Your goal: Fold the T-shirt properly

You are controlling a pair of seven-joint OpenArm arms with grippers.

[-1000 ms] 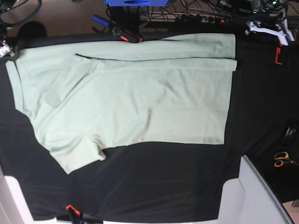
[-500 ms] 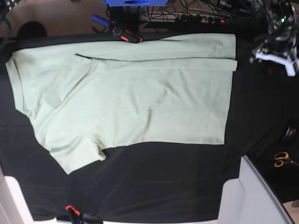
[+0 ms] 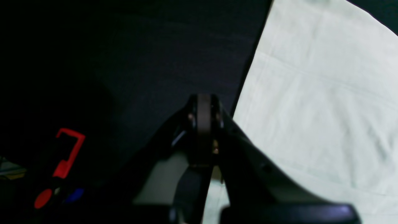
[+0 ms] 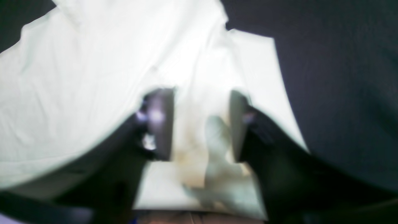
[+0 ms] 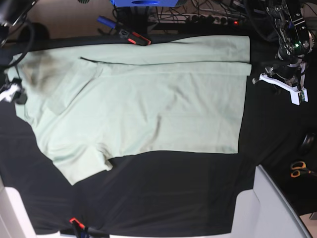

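The T-shirt (image 5: 143, 111) lies spread on the table (image 5: 173, 198), far edge already folded in. Both arms are reaching in: right gripper (image 4: 199, 124) spread over the left edge, left gripper (image 3: 203, 124) pressed together, empty, beside the right hem. Next: pinch both ends.

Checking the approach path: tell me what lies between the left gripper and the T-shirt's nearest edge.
Only bare black table covering. In the base view a narrow dark strip separates the left gripper from the T-shirt; the left wrist view shows the same.
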